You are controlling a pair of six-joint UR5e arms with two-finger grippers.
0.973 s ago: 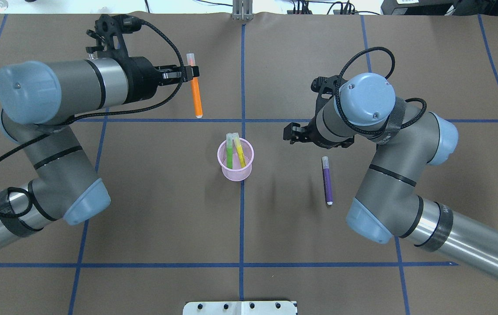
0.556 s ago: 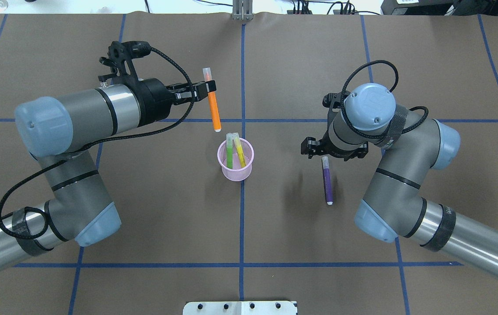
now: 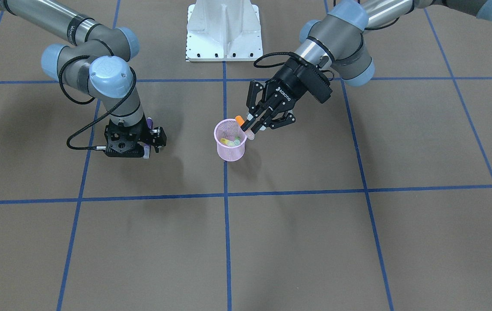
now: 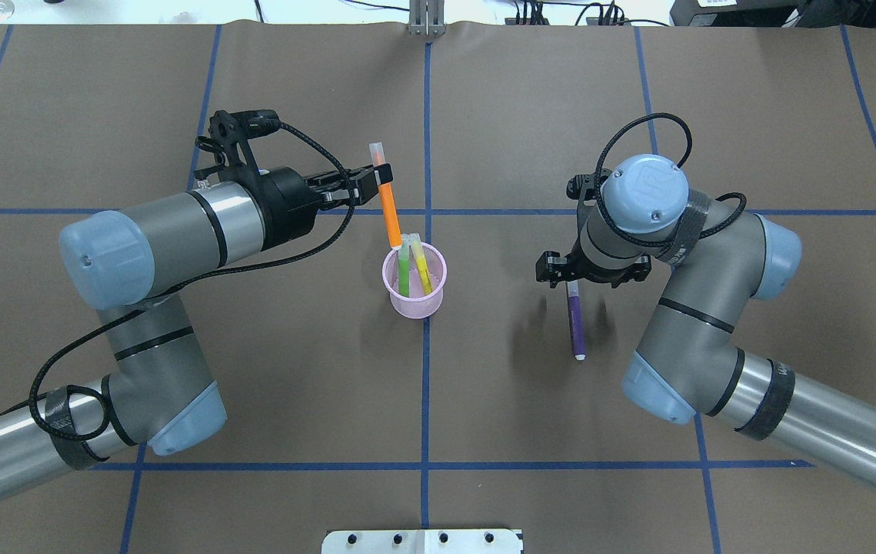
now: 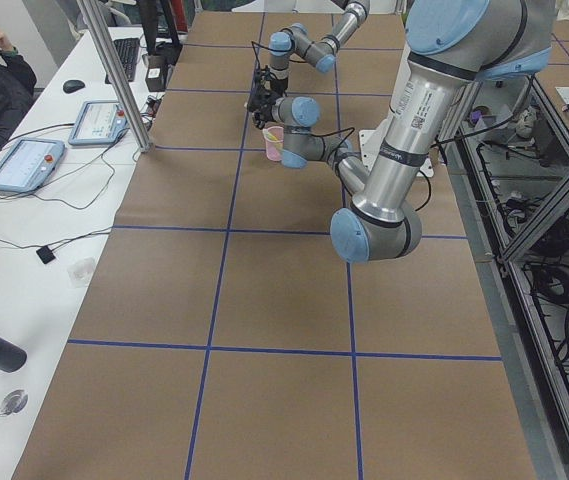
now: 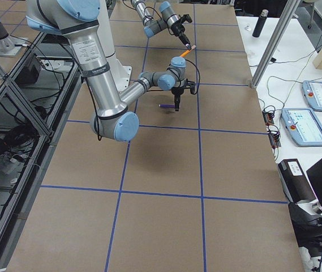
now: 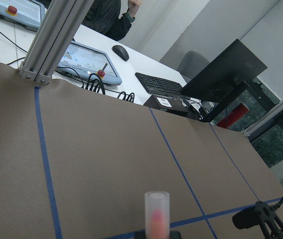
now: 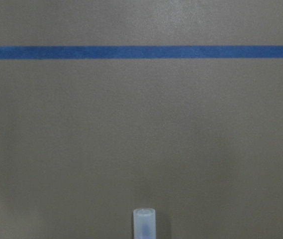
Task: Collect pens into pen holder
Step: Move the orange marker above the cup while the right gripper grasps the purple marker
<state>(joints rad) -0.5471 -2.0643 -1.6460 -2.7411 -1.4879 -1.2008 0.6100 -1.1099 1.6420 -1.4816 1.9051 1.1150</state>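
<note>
The purple pen (image 4: 576,327) lies on the worktop (image 4: 253,385), its cap end under the right gripper (image 4: 572,278), which looks spread. The pink pen holder (image 4: 414,308) has a green pen (image 4: 404,271) and a yellow pen (image 4: 423,274) inside. Behind it, the left gripper (image 4: 376,178) pinches the orange pen (image 4: 389,217), tip over the rim.

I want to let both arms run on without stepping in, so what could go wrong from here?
1. The left gripper holds the orange pen tilted, with its lower tip at the pen holder rim, close to the green pen and yellow pen inside. It may catch the rim or those pens and tip the holder.
2. The right gripper sits over the purple pen at its cap end, not its middle. A grasp there may let the pen swing or slip.
</note>
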